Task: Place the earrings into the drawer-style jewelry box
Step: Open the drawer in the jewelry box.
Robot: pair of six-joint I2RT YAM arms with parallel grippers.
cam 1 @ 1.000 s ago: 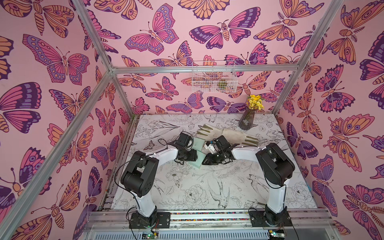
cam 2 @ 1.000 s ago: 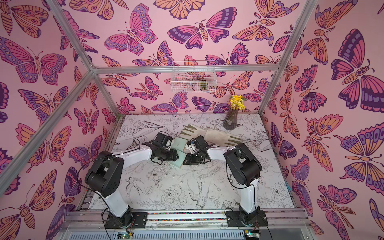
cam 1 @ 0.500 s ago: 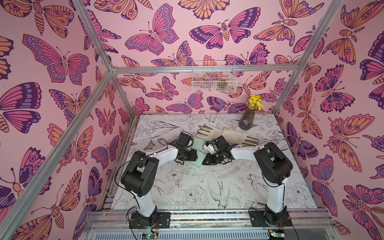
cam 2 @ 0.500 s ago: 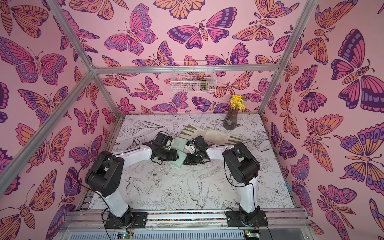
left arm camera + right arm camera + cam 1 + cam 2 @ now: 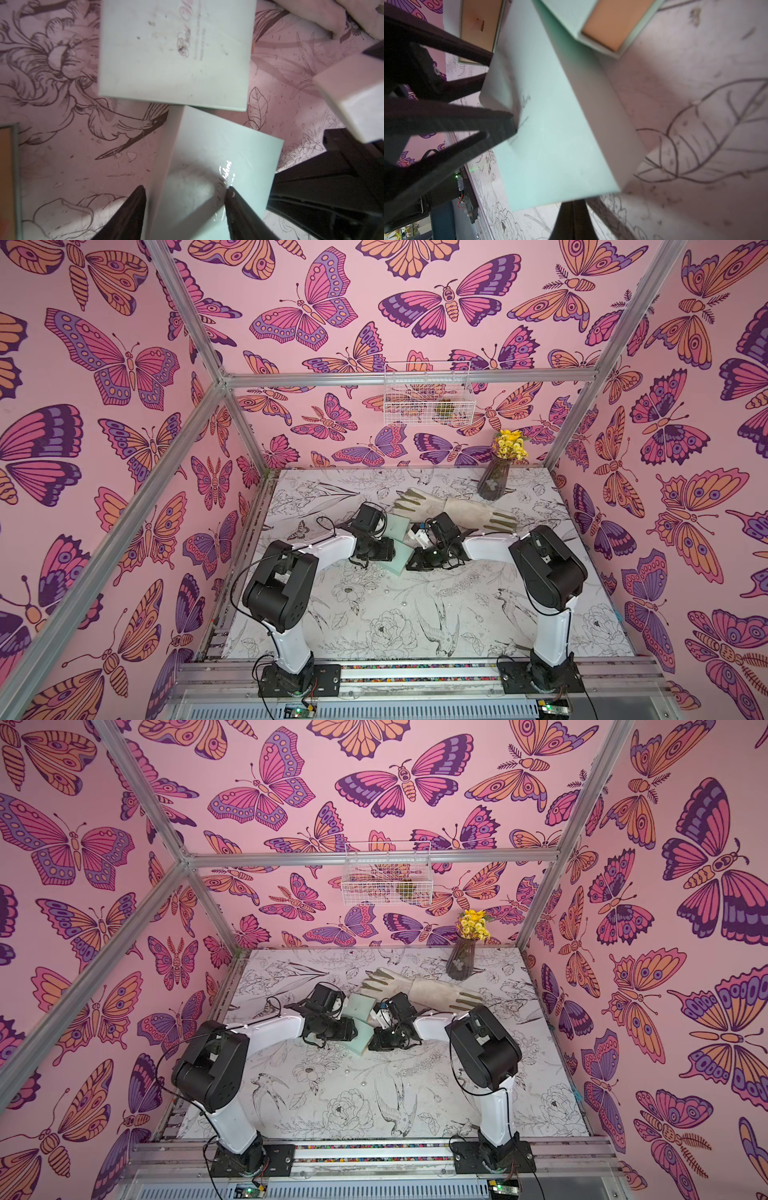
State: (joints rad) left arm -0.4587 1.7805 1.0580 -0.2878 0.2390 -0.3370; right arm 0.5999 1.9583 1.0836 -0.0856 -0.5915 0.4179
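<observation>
- Right gripper (image 5: 572, 207): has just gone from part open to fully closed. Nothing shows between its fingers.
- Its tip sits just off the near edge of the mint box (image 5: 554, 124), which lies straight ahead of it. I can't tell if they touch.
- Left gripper (image 5: 185, 188): unchanged at half width. One finger is against the box's side and the other on its top face by the script, so it reads as a hold pinning the box to the table (image 5: 374, 622).
- The two grippers face each other across the box, right tip opposite left tip.
- Neither arm has really shifted over the last second, and the box hasn't moved. The closing is the only change.
- My read: the right gripper either nipped something thin at the box edge, such as a pull tab, or closed empty to push. The views don't settle which.
- Second box (image 5: 176, 52): just beyond the held one, ahead of the left gripper, with their corners nearly meeting. From the right wrist its end looks orange inside.
- Tray (image 5: 477, 27): orange-lined, on the far side of the left gripper from the right one. It may be a pulled-out drawer, but I'm not sure.
- Earrings: I can't pick them out in any view, so nothing is loaded and the task looks early.
- Next step probably needs a clean pull along the box's length while the left keeps it pinned. The risk is the box skidding instead of opening.
- Gloves (image 5: 453, 510): behind the right gripper and clear of it.
- Vase (image 5: 494, 483): well beyond both.
</observation>
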